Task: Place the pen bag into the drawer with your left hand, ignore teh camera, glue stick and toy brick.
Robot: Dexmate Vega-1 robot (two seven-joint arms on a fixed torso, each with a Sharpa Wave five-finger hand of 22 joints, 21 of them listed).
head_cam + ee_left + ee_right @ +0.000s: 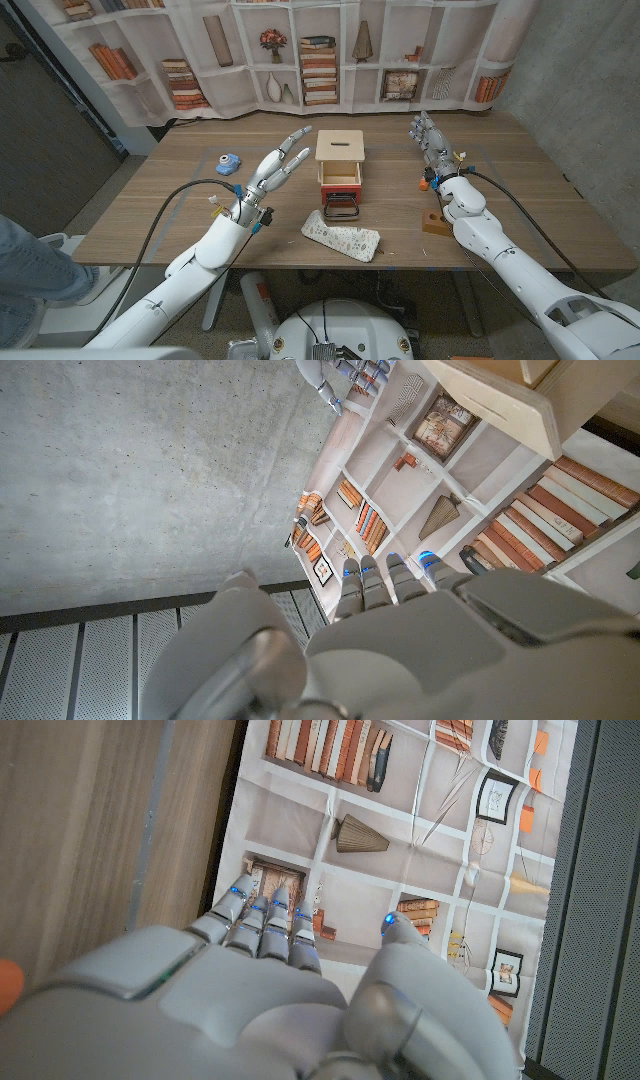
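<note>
The pen bag [342, 237], a white speckled pouch, lies on the table near the front edge, just in front of the drawer. The small wooden drawer box [339, 160] stands mid-table with its red-fronted drawer [340, 183] pulled open toward me and a black handle at its front. My left hand [275, 167] is raised left of the box, fingers spread, holding nothing; its palm side fills the lower part of the left wrist view [400, 650]. My right hand [428, 135] hovers at the right of the box, fingers apart and empty, and shows in the right wrist view [260, 980].
A small blue toy camera [229, 163] lies on the left of the table. A brown toy brick [434, 222] sits near my right forearm, with a small orange-tipped item [426, 182] beside the right wrist. A bookshelf-print backdrop [330, 50] hangs behind the table. A person's leg [30, 265] shows at the left edge.
</note>
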